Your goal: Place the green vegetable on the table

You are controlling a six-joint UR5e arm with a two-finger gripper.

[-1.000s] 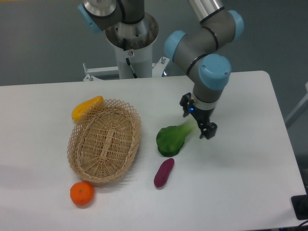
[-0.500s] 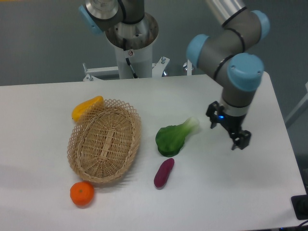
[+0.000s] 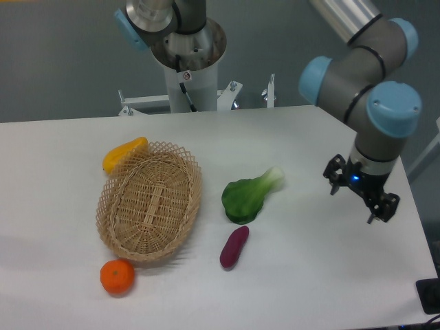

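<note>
The tool point(image 3: 359, 195) has swung away from the green vegetable point(image 3: 248, 197) toward the right edge of the surface point(image 3: 309, 275), and now hangs there well apart from it, fingers spread and empty. The vegetable lies where it was let go, flat on the surface near the middle, between the basket point(image 3: 149, 201) and the tool, just above the purple sweet potato point(image 3: 234, 247). The placing looks done.

Colours and patterns on the counter

White counter point(image 3: 82, 289); tan open-weave wicker basket point(image 3: 149, 201); green vegetable point(image 3: 249, 196) with dark green leaves and pale stalk; purple sweet potato point(image 3: 234, 246); orange fruit point(image 3: 117, 276); yellow-orange pepper point(image 3: 124, 152); black gripper point(image 3: 361, 198).
</note>
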